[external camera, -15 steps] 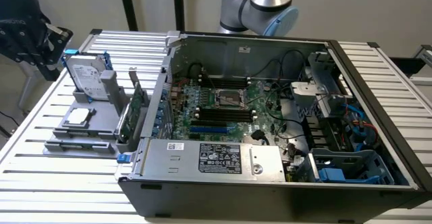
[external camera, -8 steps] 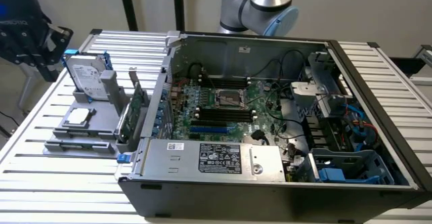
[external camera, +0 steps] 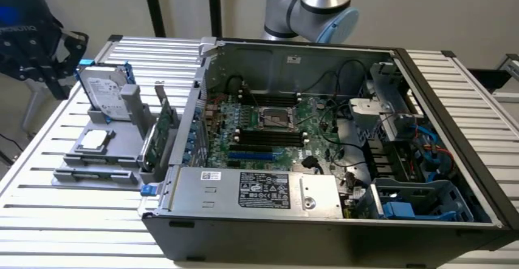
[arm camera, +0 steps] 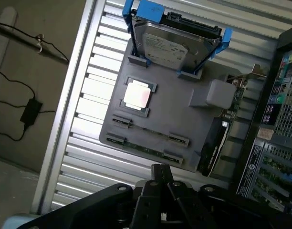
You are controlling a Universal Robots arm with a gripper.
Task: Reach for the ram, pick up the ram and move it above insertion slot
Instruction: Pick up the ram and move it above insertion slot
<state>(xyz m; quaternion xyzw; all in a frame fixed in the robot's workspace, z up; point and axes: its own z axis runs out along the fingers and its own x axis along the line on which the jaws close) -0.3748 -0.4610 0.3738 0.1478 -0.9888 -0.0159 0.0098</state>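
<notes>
The gripper (arm camera: 162,177) hangs over the slatted table (external camera: 57,220) on the side of the holder tray where the memory lies. Its jaws look drawn together with nothing between them, and it touches nothing. The open computer case (external camera: 243,245) lies on its side, so the board faces up and its dark memory slots (external camera: 271,138) can be reached from above. Just beside the case, the grey holder tray (arm camera: 174,112) keeps each part in its own seat, probably so a pick can repeat. The hard drive (arm camera: 174,43) stands upright in blue brackets, and the expansion card (external camera: 164,126) stands on edge on the tray's case side. A processor chip (arm camera: 136,94) lies flat in a square recess. The ram (arm camera: 143,147) stands on its long edge between small slotted holders, well apart from the gripper, so the reach seems barely begun.
</notes>
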